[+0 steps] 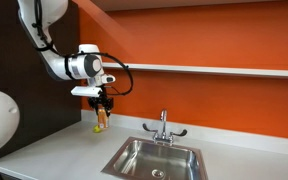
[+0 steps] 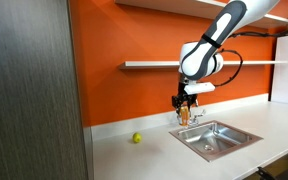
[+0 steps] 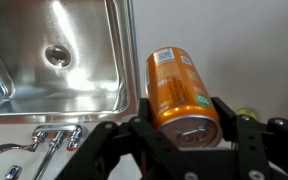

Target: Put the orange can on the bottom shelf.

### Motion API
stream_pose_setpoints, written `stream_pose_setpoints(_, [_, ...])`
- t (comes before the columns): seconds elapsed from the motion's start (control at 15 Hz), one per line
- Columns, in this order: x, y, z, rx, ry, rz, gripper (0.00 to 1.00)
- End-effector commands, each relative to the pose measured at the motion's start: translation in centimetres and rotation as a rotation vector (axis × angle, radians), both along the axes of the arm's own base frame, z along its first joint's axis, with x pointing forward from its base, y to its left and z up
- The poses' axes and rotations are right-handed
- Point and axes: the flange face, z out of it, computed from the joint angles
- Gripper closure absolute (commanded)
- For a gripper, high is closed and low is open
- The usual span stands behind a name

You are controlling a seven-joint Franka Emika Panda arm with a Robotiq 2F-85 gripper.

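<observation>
Currently I list: one orange can point(image 3: 181, 90), pinched in my gripper point(image 3: 184, 128) (clamped from both sides), beside the sink point(image 3: 64, 60).

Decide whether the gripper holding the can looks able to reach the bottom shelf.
Probably yes: the bottom shelf runs a little above the gripper and can, with nothing visible between them.

We see bright, even indoor light in both exterior views; under the bottom shelf point(image 1: 214, 69) a thin soft shadow lies on the orange wall point(image 1: 214, 40). In the wrist view the steel sink point(image 3: 59, 55) glares at 10 o'clock, the orange can point(image 3: 179, 85) has a soft sheen, and the 6 o'clock edge is dark.
</observation>
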Motion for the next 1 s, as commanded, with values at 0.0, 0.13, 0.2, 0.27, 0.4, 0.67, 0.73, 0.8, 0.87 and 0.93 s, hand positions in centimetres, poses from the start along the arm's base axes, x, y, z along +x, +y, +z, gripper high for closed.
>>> stream_pose_setpoints(0.0, [-2.0, 0.6, 5.7, -0.012, -0.039, -0.029, 0.62])
stream_pose_setpoints(0.13, [-2.7, 1.1, 8.2, -0.017, -0.058, -0.033, 0.62])
stream_pose_setpoints(0.2, [-3.1, 1.2, 9.5, -0.019, -0.065, -0.035, 0.62])
stream_pose_setpoints(0.27, [-3.5, 1.3, 10.8, -0.022, -0.075, -0.038, 0.62])
stream_pose_setpoints(0.4, [-4.0, 1.6, 13.4, -0.026, -0.097, -0.041, 0.62])
stream_pose_setpoints(0.67, [-4.4, 2.3, 19.3, -0.029, -0.162, -0.033, 0.62])
stream_pose_setpoints(0.73, [-4.3, 2.4, 20.7, -0.028, -0.175, -0.035, 0.62])
stream_pose_setpoints(0.8, [-4.4, 2.6, 21.9, -0.031, -0.188, -0.036, 0.62])
stream_pose_setpoints(0.87, [-4.4, 2.7, 23.2, -0.032, -0.202, -0.037, 0.62])
stream_pose_setpoints(0.93, [-4.5, 3.0, 24.2, -0.032, -0.213, -0.032, 0.62])
